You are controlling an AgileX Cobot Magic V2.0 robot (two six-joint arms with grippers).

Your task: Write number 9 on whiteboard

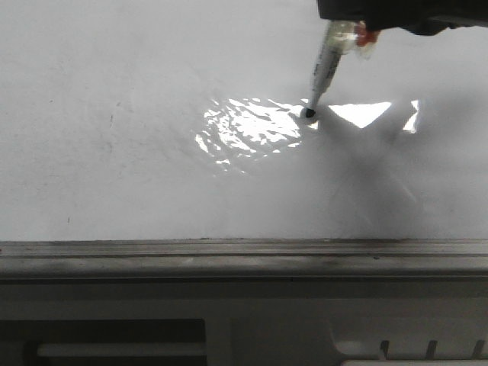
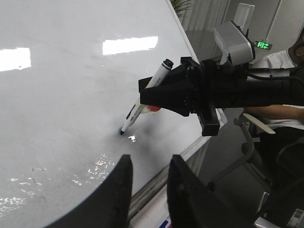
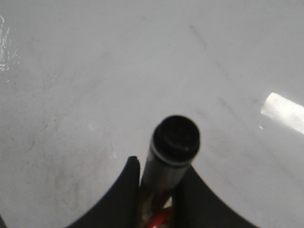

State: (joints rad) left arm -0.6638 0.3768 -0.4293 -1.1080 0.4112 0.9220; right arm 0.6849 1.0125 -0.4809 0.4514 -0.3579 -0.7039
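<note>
Grey metal rail (image 1: 244, 255) nearest, along glossy white-grey whiteboard (image 1: 114, 152). No drawn 9 discernible; glare hides surface. R gripper (image 2: 164, 97) mostly cut off in front view, clamped on white black-tipped marker (image 1: 324, 65), tip touching board. L gripper (image 2: 149, 185) jaws apart, holding nothing.

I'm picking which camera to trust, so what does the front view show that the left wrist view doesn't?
Only the front view shows the grey rail along the whiteboard's near edge head-on. Only the left wrist view shows the whole right pincer clamping the marker, the empty left pincer, and a seated person. Both show the marker tip at the board, with no 9 visible.
</note>
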